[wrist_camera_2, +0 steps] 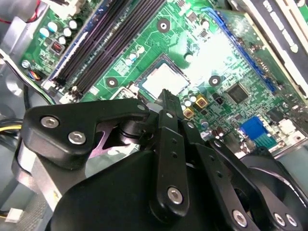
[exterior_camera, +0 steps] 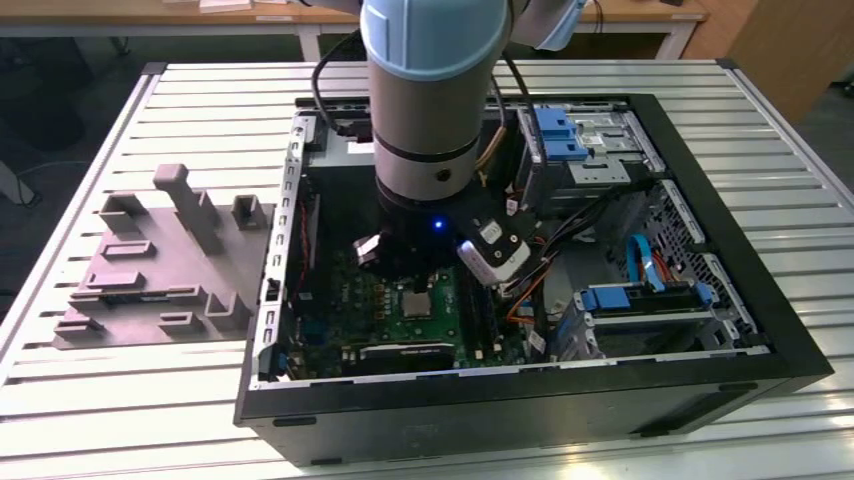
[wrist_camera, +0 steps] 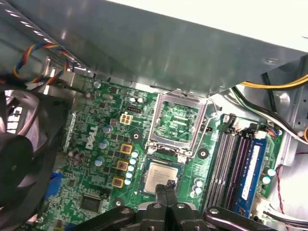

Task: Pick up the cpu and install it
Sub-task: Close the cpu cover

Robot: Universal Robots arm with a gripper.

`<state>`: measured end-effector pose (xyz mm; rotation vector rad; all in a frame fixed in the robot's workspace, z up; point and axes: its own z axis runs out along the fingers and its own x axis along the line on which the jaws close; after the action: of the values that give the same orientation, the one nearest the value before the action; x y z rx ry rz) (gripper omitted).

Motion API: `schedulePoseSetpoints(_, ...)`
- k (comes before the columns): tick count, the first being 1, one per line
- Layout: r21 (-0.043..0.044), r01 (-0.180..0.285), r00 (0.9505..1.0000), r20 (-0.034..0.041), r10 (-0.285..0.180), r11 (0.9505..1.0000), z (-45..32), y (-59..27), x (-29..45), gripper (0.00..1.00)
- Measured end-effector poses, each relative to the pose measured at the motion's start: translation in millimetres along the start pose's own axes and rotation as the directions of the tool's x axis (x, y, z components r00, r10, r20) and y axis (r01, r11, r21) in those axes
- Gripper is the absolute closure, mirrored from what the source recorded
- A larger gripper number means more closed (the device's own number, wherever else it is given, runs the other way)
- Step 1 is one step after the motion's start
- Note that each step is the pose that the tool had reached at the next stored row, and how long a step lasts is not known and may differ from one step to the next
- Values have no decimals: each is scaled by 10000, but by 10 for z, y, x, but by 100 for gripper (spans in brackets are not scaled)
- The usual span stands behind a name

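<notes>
Seemingly seated — one cpu (wrist_camera: 160, 175) — beneath tool (wrist_camera: 168, 185)

Little can be read here. In the first wrist view, a white printed logo stands on the green motherboard (wrist_camera: 92, 139), set slantwise beside a row of small round capacitors. Tiny white part markings are scattered over the same board, too small to make out. The white marks seen through the black fan (wrist_camera: 14, 120) are bright vent slots of the case, not characters. The pale top of the cpu (wrist_camera: 161, 175) carries faint grey print, too fine to read. In the exterior view, a white sticker (exterior_camera: 491, 232) on the arm's wrist bears dark print, also too small to read.
</notes>
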<state>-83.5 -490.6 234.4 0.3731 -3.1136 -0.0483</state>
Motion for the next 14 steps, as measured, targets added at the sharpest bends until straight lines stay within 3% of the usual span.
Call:
schedulePoseSetpoints(5, 0, 43, 10000, -1, -43, 10000, 1, -4, -36, 89)
schedulePoseSetpoints(8, 1, 395, 9992, -13, -395, 9992, 0, -3, -37, 89)
schedulePoseSetpoints(14, 0, 1470, 9891, -47, -1470, 9891, 3, -3, -37, 89)
